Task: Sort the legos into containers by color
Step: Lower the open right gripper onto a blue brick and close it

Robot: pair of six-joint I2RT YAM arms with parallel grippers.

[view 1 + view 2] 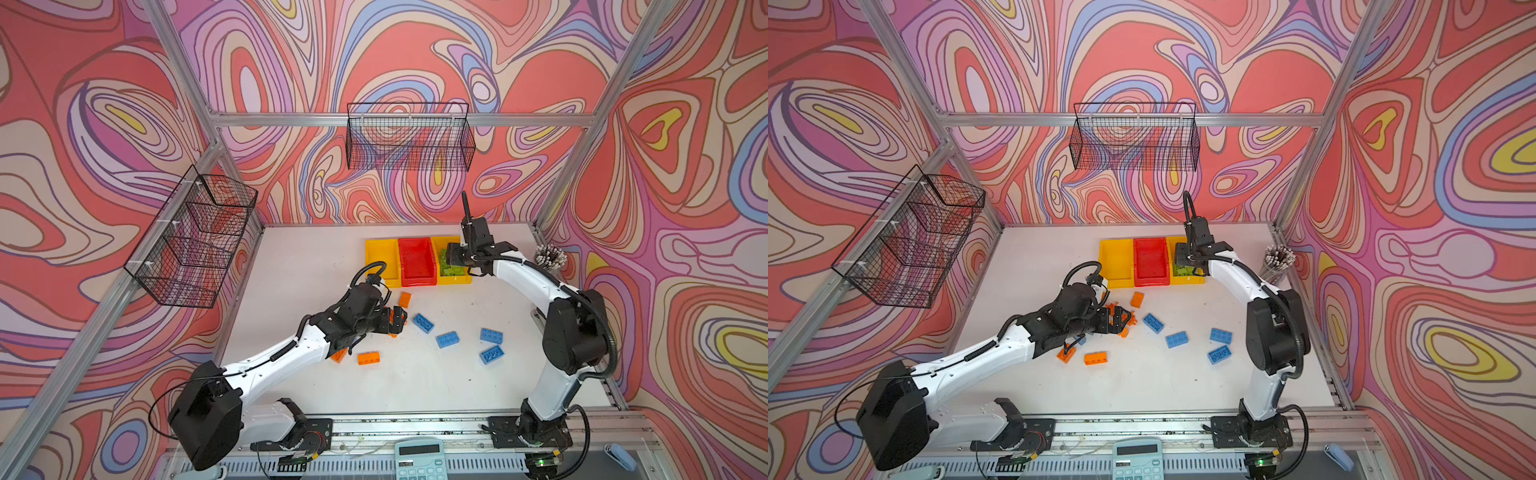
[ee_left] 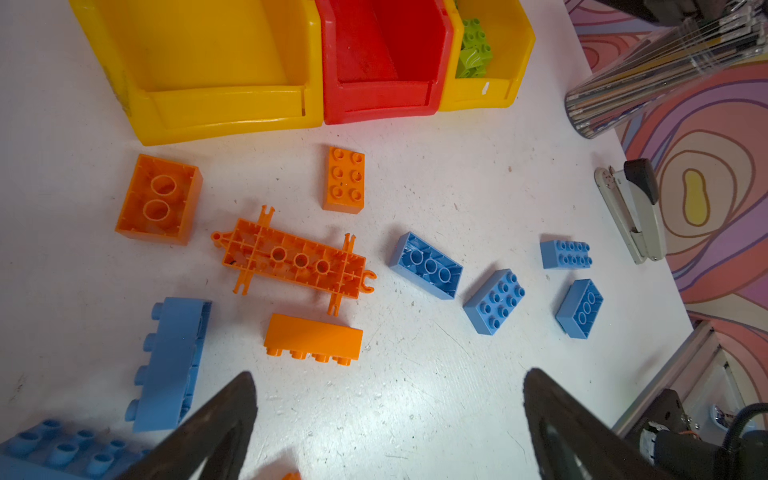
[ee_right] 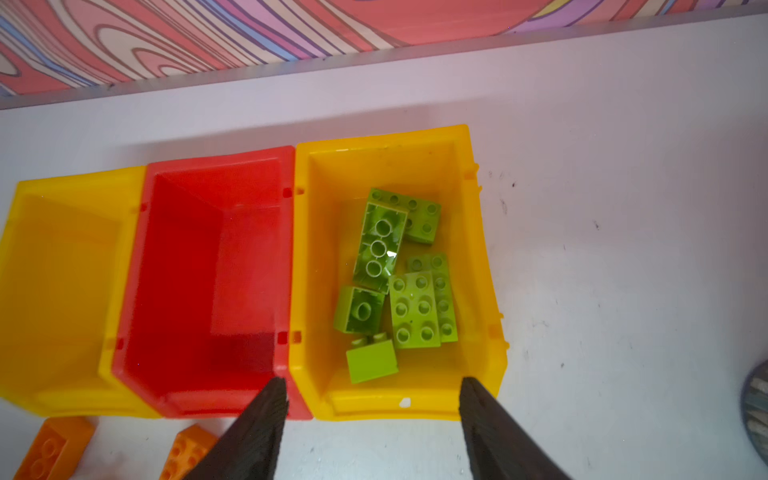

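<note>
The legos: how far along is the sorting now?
Done: the lime green legos lie in one yellow bin. In hand: nothing; both arms' jaws stand open, the right ones above that bin. Left: the orange legos and blue legos lie on the table; the red bin and the other yellow bin are empty.

Walls [image 1: 415, 50] patterned with swirling bands of coral, lilac, blue, cream and yellow enclose a white surface [image 1: 415, 386] on three sides. Silver metal rails [image 1: 291, 119] run along the corners and across the back. A black wire back basket [image 1: 409, 141] hangs from the rail; a side basket [image 1: 195, 241] hangs at left. Lighting is soft and even.
</note>
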